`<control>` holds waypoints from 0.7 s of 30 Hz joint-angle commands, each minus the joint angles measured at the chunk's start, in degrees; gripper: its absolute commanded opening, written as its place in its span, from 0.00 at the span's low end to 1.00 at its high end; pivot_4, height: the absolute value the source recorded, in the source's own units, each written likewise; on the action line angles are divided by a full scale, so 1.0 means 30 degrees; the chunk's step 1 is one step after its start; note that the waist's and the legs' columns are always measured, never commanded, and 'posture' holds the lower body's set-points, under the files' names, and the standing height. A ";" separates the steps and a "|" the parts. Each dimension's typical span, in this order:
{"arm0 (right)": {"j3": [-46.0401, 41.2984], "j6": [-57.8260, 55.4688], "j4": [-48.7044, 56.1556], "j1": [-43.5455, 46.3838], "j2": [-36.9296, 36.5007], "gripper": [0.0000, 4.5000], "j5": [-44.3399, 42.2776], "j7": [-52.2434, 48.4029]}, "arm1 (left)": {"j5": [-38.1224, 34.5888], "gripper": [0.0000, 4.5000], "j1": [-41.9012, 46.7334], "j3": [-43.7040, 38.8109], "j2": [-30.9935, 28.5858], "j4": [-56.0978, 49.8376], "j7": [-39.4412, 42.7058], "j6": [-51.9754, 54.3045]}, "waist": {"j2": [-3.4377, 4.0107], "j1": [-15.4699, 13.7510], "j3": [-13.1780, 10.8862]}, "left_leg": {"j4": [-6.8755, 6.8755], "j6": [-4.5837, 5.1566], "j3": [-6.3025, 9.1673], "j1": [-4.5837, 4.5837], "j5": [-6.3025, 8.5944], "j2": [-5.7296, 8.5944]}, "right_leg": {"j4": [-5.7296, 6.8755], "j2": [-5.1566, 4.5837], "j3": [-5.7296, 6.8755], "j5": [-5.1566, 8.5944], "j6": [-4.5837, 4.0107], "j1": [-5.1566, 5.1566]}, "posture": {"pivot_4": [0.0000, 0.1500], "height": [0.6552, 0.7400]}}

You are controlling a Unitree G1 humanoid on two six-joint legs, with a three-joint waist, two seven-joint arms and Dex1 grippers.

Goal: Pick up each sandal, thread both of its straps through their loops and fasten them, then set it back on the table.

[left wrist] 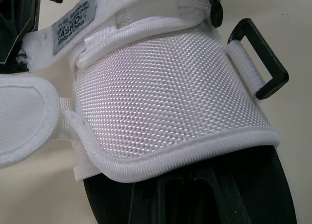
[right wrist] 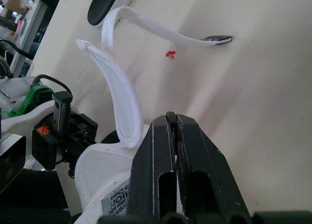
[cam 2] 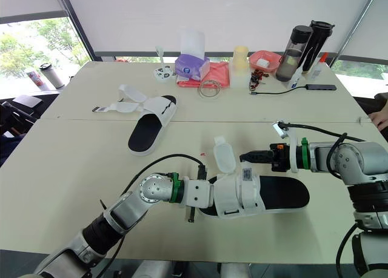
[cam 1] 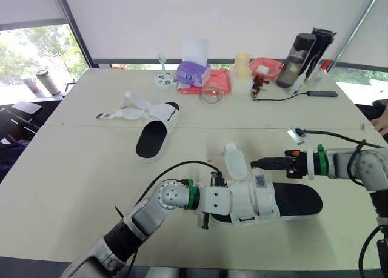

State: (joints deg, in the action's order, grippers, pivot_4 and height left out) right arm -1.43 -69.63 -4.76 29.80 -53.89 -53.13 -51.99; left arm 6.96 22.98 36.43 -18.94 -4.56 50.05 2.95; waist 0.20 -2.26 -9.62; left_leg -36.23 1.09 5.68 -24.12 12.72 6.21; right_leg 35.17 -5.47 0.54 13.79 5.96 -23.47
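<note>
A black-soled sandal [cam 1: 294, 200] with a white mesh upper lies on the counter [cam 1: 91, 187] just in front of the robot. A second sandal [cam 1: 156, 129] lies farther back, straps splayed. The left hand [cam 1: 225, 204] is pushed into the near sandal's open end, and I cannot tell whether it is open or closed. The right hand [cam 1: 257, 164] is pinched fully closed beside the upper, with a strap tip held. One loose strap [cam 1: 233, 160] stands upright. The sandal looks light, its sole springy and its straps limp, so the strap tip seems the best place to hold. A black loop [left wrist: 258, 58] shows at the upper's edge, and the other loops are hidden.
</note>
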 commanded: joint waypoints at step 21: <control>-0.6806 -0.0813 0.2423 -0.0461 0.2463 0.02 -0.5036 0.1600 | 0.0752 0.00 0.0384 -0.0125 -0.0158 0.1932 -0.0177 -0.0100 | 0.0004 0.0030 0.0001 | -0.0011 0.0001 -0.0007 0.0020 -0.0001 -0.0007 | 0.0008 0.0001 -0.0003 -0.0031 -0.0002 0.0009 | 1.00 1.00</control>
State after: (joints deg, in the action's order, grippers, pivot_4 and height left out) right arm -20.58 -74.51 2.92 26.15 -46.90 -68.43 -47.77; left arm 6.97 24.66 36.25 -18.56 -1.88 49.75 1.52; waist 0.21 -2.17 -9.62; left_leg -36.26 1.09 5.66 -24.06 12.72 6.19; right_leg 35.20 -5.47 0.53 13.69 5.95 -23.44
